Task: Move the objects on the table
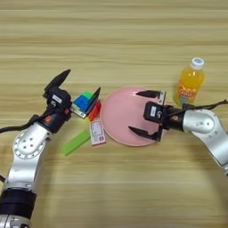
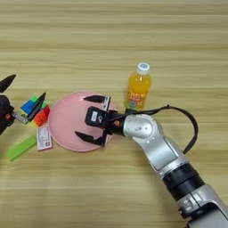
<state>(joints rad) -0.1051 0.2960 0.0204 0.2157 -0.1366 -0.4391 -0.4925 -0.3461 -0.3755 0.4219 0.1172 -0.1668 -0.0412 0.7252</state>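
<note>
1. The broad light-brown wooden desk with long horizontal grain stripes carries every item.
2. The large round pink plate lies flat near the middle.
3. The right end effector hovers over the plate's right half, its two black fingers spread wide apart with nothing between them.
4. The small orange-juice bottle with white cap stands upright behind the right arm, apart from the plate.
5. The left end effector has its fingers apart, the right one above the small multicoloured puzzle cube, just left of the plate.
6. A small red-and-white card and a flat green block lie beside the plate's left rim.
</note>
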